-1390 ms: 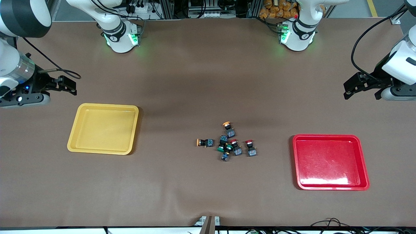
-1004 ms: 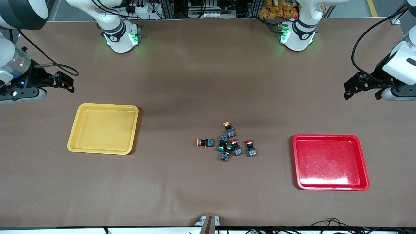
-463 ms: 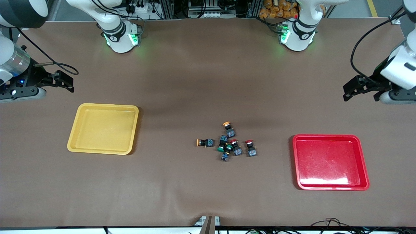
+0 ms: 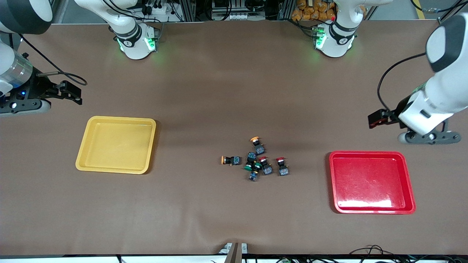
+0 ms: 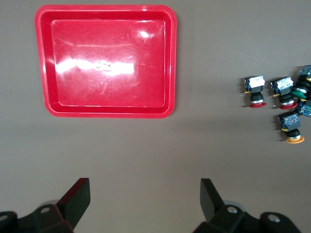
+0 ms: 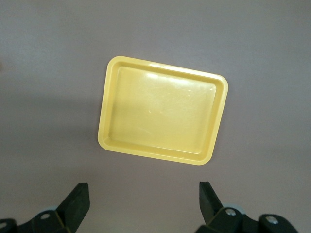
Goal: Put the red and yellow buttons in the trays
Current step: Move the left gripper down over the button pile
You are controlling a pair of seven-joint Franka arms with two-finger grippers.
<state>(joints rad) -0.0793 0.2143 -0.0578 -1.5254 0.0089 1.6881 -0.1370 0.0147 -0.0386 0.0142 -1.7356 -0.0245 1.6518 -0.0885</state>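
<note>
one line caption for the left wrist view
Open left tool over bare table, empty red tray and clustered buttons ahead.

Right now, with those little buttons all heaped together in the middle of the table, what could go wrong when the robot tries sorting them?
1. The red-capped push-buttons and orange-yellow-capped push-buttons lie touching green-capped ones, so a grab may snag a wrong one or scatter the pile.
2. Both the shallow red plastic tray and yellow plastic tray have low rims; a dropped button might bounce out.
3. The open left gripper and open right gripper could meet over the small cluster.
</note>
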